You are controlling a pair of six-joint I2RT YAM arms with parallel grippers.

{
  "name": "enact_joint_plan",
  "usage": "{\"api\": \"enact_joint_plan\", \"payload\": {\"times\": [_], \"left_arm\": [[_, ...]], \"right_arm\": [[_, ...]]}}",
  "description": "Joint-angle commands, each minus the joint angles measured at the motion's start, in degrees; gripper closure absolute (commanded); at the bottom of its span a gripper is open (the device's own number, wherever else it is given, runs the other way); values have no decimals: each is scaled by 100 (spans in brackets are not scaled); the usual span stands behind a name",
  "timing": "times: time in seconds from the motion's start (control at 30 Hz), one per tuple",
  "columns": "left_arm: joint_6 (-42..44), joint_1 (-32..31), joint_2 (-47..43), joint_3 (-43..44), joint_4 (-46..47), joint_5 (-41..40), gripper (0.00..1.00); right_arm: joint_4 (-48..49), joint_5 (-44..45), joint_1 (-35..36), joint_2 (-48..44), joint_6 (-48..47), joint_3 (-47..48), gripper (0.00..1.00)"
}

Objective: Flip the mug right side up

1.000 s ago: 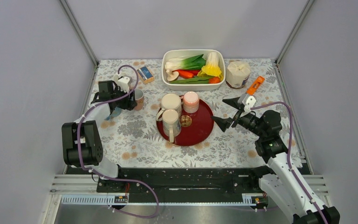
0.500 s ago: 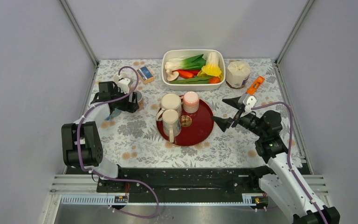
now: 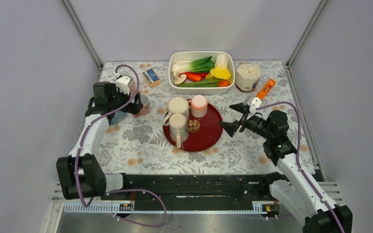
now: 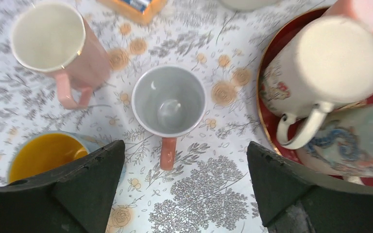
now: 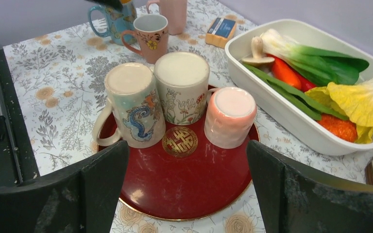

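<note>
Sitting on tray (image 5: 184, 187): 3 inv. mugs (image 5: 181, 87); beside, 3 upright mugs (image 4: 169, 99).

Plain grey walls (image 3: 189, 24) (metal-framed) enclose a floral tablecloth (image 3: 141, 141).

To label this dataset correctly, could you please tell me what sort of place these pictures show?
Probably a robot test booth staged as a kitchen table: plain grey panel walls, a floral tablecloth, a round red tray of upturned mugs, and a white tub of vegetables.
</note>
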Motion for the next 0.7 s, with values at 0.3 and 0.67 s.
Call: {"api": "enact_joint_plan", "payload": {"times": [0.3, 0.67], "left_arm": [[-258, -2615, -1709, -719, -478, -968, 1], [-394, -4082, -674, -251, -962, -1709, 1]], "right_arm": [[-526, 905, 44, 743, -234, 711, 1], [-442, 1232, 34, 574, -624, 512, 1]]}}
